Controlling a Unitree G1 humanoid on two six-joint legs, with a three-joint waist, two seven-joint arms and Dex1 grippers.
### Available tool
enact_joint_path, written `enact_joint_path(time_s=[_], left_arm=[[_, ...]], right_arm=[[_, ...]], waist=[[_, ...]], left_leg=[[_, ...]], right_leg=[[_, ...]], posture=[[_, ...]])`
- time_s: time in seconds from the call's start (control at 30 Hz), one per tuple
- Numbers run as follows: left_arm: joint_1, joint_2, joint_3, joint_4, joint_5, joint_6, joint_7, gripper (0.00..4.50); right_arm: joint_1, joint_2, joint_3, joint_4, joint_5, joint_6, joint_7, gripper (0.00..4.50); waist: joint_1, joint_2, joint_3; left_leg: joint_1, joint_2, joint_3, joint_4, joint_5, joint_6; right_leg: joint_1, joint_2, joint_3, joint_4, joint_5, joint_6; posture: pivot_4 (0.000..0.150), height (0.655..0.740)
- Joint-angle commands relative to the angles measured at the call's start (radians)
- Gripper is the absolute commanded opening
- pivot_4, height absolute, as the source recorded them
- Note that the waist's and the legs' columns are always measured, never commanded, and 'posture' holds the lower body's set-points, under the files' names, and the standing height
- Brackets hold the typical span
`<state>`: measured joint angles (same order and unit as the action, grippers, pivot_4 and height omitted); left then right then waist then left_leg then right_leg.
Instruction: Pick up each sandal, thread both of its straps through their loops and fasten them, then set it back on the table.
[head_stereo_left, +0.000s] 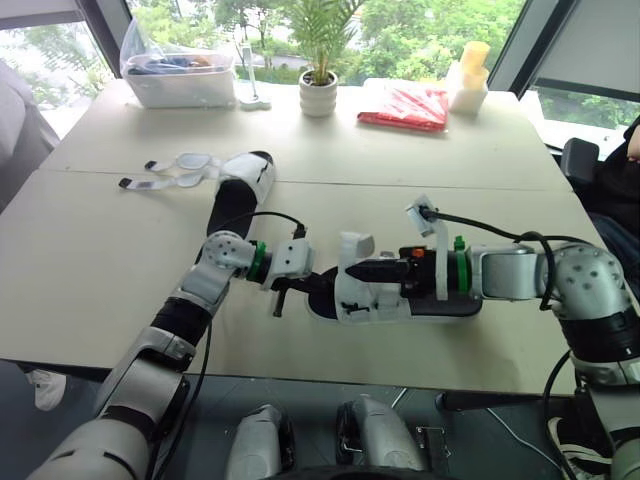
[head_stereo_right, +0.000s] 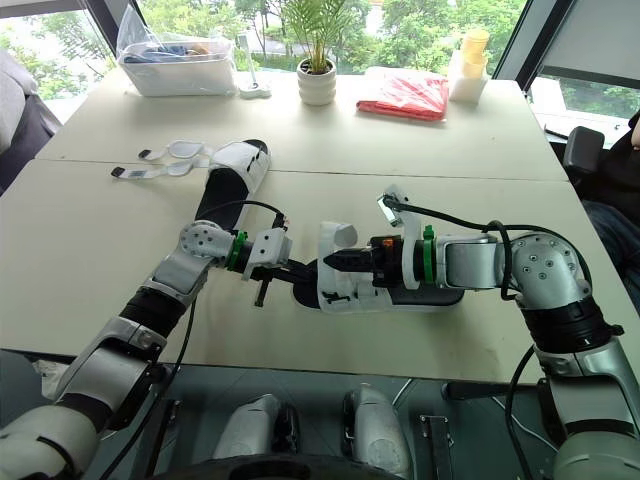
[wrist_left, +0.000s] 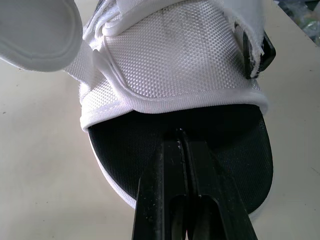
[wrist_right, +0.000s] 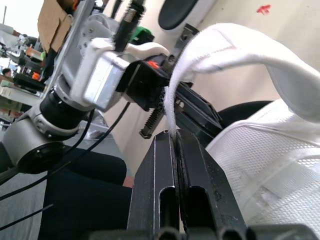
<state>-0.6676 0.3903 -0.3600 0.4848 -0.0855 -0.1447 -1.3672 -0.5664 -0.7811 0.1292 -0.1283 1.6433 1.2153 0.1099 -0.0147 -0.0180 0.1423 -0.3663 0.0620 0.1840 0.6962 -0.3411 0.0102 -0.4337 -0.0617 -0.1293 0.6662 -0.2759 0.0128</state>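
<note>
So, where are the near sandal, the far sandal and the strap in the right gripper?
near sandal (head_stereo_left: 375, 300): left eye view, white upper.
far sandal (head_stereo_left: 232, 200): left eye view, black footbed.
strap (wrist_right: 225, 45): right wrist view, curved top.

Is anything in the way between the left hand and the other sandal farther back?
No other object: only bare table and the left arm's own wrist and cable lie between the left gripper and the far sandal. The right gripper pinches a strap of the near sandal.

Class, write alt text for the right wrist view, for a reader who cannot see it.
The right gripper, shut, pinches a white strap that arcs over the white mesh upper of the sandal. Behind it is the silver wrist of the left arm.
</note>
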Motion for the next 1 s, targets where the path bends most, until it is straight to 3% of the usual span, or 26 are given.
enact_joint_path(time_s=[0.03, 0.17, 0.3, 0.4, 0.5, 0.67, 0.77, 0.87, 1.0], left_arm=[[0.027, 0.015, -0.027, 0.014, 0.043, 0.009, -0.001, 0.00], [0.030, 0.016, -0.027, 0.011, 0.042, 0.012, 0.001, 0.00], [0.034, 0.020, -0.026, 0.009, 0.043, 0.011, 0.001, 0.00], [0.034, 0.022, -0.026, 0.010, 0.042, 0.010, 0.001, 0.00], [0.029, 0.022, -0.025, 0.012, 0.042, 0.011, 0.002, 0.00], [0.023, 0.018, -0.024, 0.014, 0.042, 0.012, 0.005, 0.00], [0.022, 0.017, -0.024, 0.017, 0.042, 0.010, 0.005, 0.00], [0.021, 0.017, -0.024, 0.019, 0.043, 0.008, 0.006, 0.00], [0.019, 0.014, -0.025, 0.024, 0.044, 0.004, 0.007, 0.00]], right_arm=[[-0.010, -0.009, -0.037, -0.015, -0.068, 0.021, 0.041, 0.06], [0.004, 0.006, -0.032, -0.044, -0.190, 0.019, 0.075, 0.06], [0.001, 0.057, -0.066, -0.026, -0.184, 0.035, 0.063, 0.06], [0.003, 0.075, -0.082, -0.031, -0.183, 0.054, 0.058, 0.83], [0.008, 0.086, -0.090, -0.038, -0.177, 0.081, 0.050, 2.34], [0.028, 0.101, -0.086, -0.072, -0.199, 0.110, 0.046, 2.34], [0.039, 0.108, -0.093, -0.079, -0.204, 0.118, 0.039, 1.40], [0.044, 0.107, -0.099, -0.091, -0.203, 0.132, 0.045, 0.03], [0.032, 0.104, -0.114, -0.090, -0.178, 0.150, 0.052, 0.03]], waist=[[0.000, 0.000, 0.000], [-0.001, 0.000, 0.000], [-0.002, 0.000, 0.000], [-0.002, 0.000, 0.000], [-0.002, 0.000, 0.000], [-0.002, 0.000, 0.000], [-0.002, 0.000, 0.000], [-0.002, 0.000, 0.000], [-0.002, 0.000, 0.000]], left_leg=[[0.000, 0.000, 0.000, 0.000, 0.000, 0.000], [0.000, 0.000, 0.000, 0.000, 0.000, 0.000], [0.000, 0.000, 0.000, 0.000, 0.000, 0.000], [0.000, 0.000, 0.000, 0.000, 0.000, 0.000], [0.000, 0.000, 0.000, 0.000, 0.000, 0.000], [0.000, 0.000, 0.000, 0.000, 0.000, 0.000], [0.000, 0.000, 0.000, 0.000, 0.000, 0.000], [0.000, 0.000, 0.000, 0.000, 0.000, 0.000], [0.000, 0.000, 0.000, 0.000, 0.000, 0.000]], right_leg=[[0.000, 0.000, 0.000, 0.000, 0.000, 0.000], [0.000, 0.000, 0.000, 0.000, 0.000, 0.000], [0.000, 0.000, 0.000, 0.000, 0.000, 0.000], [0.000, 0.000, 0.000, 0.000, 0.000, 0.000], [0.000, 0.000, 0.000, 0.000, 0.000, 0.000], [0.000, 0.000, 0.000, 0.000, 0.000, 0.000], [0.000, 0.000, 0.000, 0.000, 0.000, 0.000], [0.000, 0.000, 0.000, 0.000, 0.000, 0.000], [0.000, 0.000, 0.000, 0.000, 0.000, 0.000]], posture=[[0.150, 0.7278], [0.150, 0.7278], [0.150, 0.7278], [0.150, 0.7278], [0.150, 0.7278], [0.150, 0.7278], [0.150, 0.7278], [0.150, 0.7278], [0.150, 0.7278]])
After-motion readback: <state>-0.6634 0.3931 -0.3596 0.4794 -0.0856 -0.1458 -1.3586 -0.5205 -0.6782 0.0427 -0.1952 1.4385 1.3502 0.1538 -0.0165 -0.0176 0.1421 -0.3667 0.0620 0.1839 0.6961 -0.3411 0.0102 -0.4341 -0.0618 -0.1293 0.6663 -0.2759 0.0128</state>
